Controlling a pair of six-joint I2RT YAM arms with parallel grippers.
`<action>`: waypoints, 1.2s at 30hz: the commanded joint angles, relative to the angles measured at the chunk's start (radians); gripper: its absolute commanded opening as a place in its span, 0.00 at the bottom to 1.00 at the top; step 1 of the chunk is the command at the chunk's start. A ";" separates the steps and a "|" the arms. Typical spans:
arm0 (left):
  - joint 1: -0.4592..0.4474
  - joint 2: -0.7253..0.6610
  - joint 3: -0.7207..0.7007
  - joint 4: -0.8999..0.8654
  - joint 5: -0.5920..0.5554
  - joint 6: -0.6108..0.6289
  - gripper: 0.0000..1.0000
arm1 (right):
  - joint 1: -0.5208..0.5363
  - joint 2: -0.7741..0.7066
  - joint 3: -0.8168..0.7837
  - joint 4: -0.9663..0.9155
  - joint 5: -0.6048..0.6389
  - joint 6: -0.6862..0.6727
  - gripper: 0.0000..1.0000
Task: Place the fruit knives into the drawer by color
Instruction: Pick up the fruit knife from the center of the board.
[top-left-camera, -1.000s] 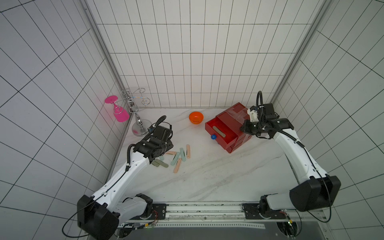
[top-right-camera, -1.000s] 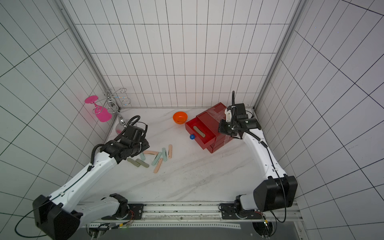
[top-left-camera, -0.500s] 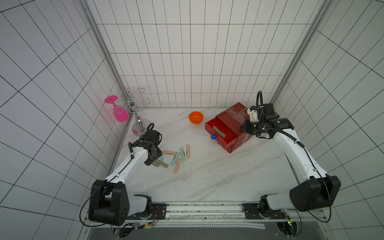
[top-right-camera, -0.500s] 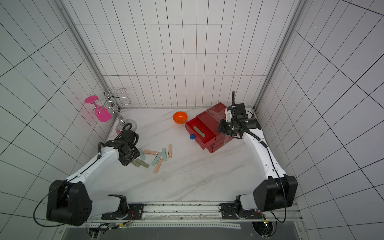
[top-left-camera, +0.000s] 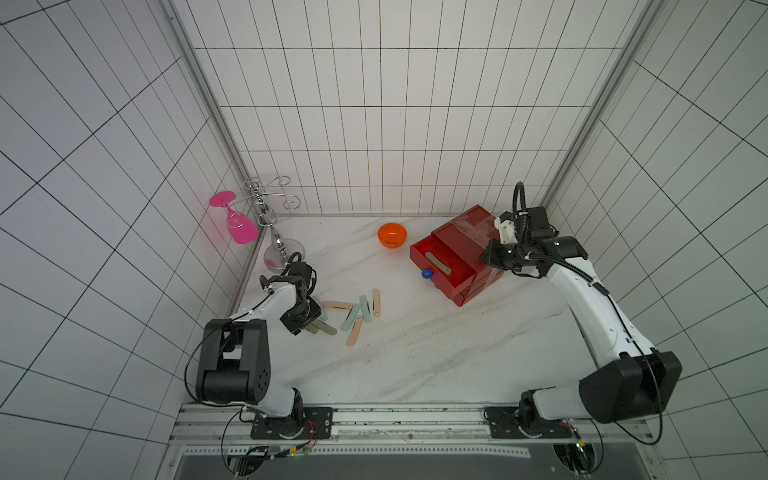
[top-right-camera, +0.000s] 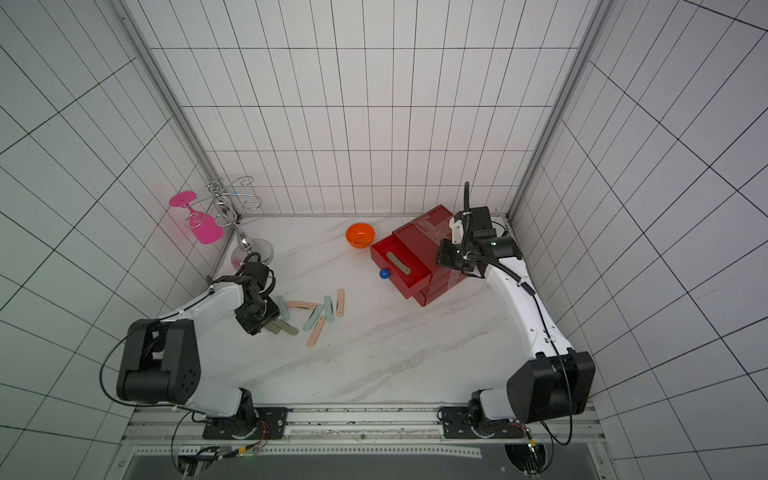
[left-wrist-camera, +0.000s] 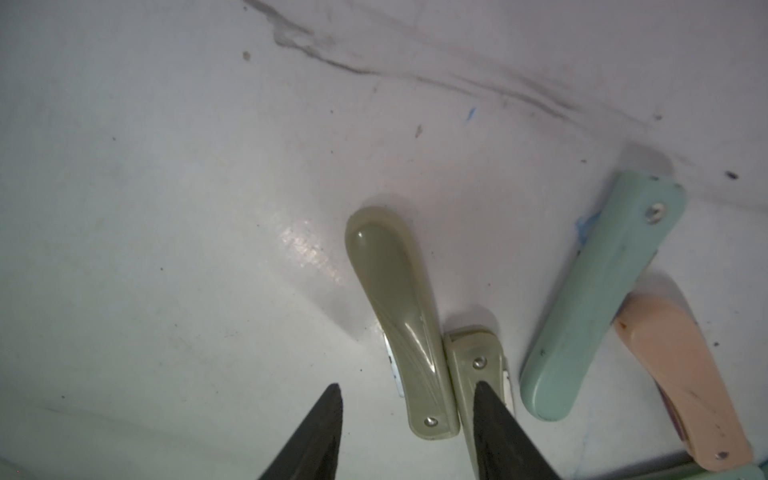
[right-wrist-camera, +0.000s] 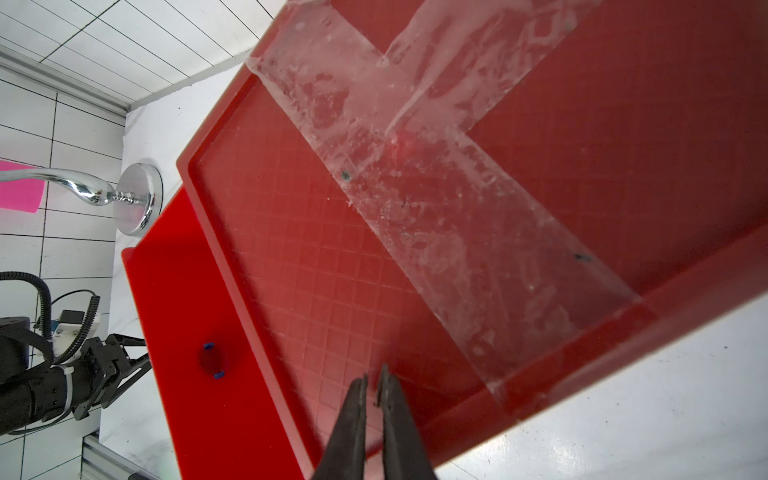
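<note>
— On the desk (top-left-camera: 436, 353), how many knives are lying out?
— Eight by my count: three pink knives (top-left-camera: 337, 304), three green knives (top-right-camera: 328, 309) and two grey knives (left-wrist-camera: 397, 307), all in a loose heap near the left arm (top-left-camera: 270, 299).
— And in the chest of drawers (top-left-camera: 453, 235)?
— Only the top drawer (top-left-camera: 453, 253) is pulled out, with a single grey knife (top-left-camera: 437, 264) lying in it. The two below look shut, so I'd say pink and green have no place ready yet.
— What about the left jaws?
— Open, low over the grey pair. In the left wrist view one grey knife lies between the tips, and one tip sits over the end of its neighbour. Nothing is gripped.
— The right jaws?
— Closed on nothing, over the chest's top, where clear tape (right-wrist-camera: 436, 208) runs across. Whether they touch it I cannot tell.
— So it's early days?
— One in, eight to go, I judge. A grey one looks next, and its close neighbour could get pinched along with it.
</note>
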 joint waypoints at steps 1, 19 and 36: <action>0.026 0.018 0.003 0.034 0.004 0.014 0.53 | -0.010 0.018 -0.057 -0.161 0.015 0.003 0.13; 0.060 0.095 0.003 0.081 0.001 0.015 0.43 | -0.010 0.022 -0.056 -0.166 0.023 0.007 0.13; 0.061 0.138 -0.092 0.154 0.011 0.017 0.30 | -0.010 0.022 -0.054 -0.166 0.025 0.006 0.12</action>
